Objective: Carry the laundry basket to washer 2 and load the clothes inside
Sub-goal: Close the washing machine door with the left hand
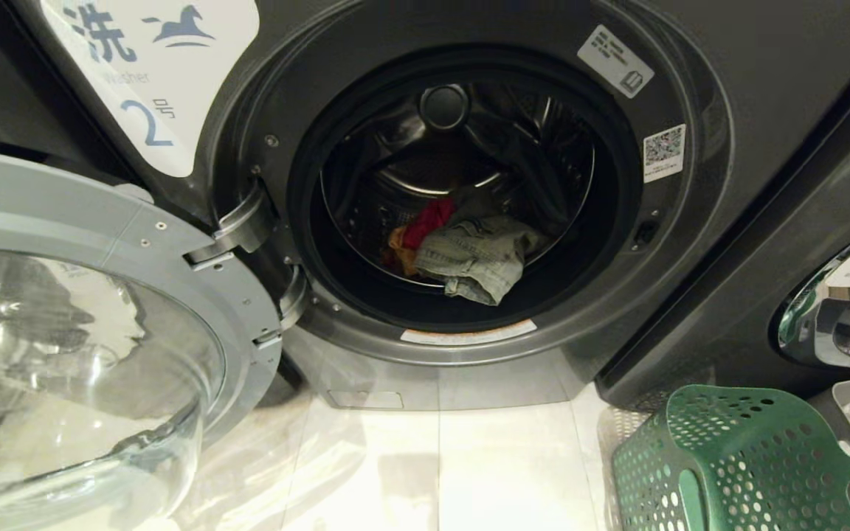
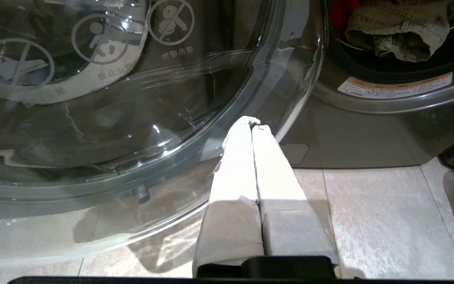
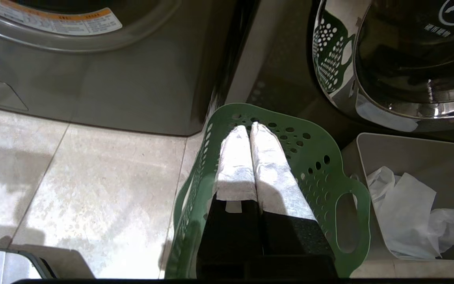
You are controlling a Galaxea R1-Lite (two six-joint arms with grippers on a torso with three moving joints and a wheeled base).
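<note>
**Operator:** What can't you make out from where you're looking?

**Observer:** You have washer 2 (image 1: 690,243) open in front of you, its glass door (image 1: 85,354) swung out to your left and cut off by the edge of the head view. The clothes (image 1: 469,254) lie low in the drum (image 1: 454,147), toward the front: a grey-green garment on top, a pink-red piece behind it, and only a sliver of yellow-orange showing at its left. Most of those two is hidden. The back of the drum is dark and hard to read.

**Operator:** And the basket?

**Observer:** The laundry basket (image 1: 735,457) stands on the floor (image 1: 469,464) at your lower right, beside the washer's corner, partly out of the head view. Its open mouth faces up; its long axis seems to run toward the machines, with one oval handle cut-out on the side next to the grey bin (image 3: 408,157). You can't see its bottom, since your right arm covers it. The bin holds crumpled white material (image 3: 404,213) and touches or nearly touches the basket. I can't tell which.

**Operator:** The claws?

**Observer:** The left gripper (image 2: 253,124) is clenched on nothing, its tips by the rim of the glass door. The right gripper (image 3: 249,127) is likewise clenched and empty, over the basket's mouth.
</note>
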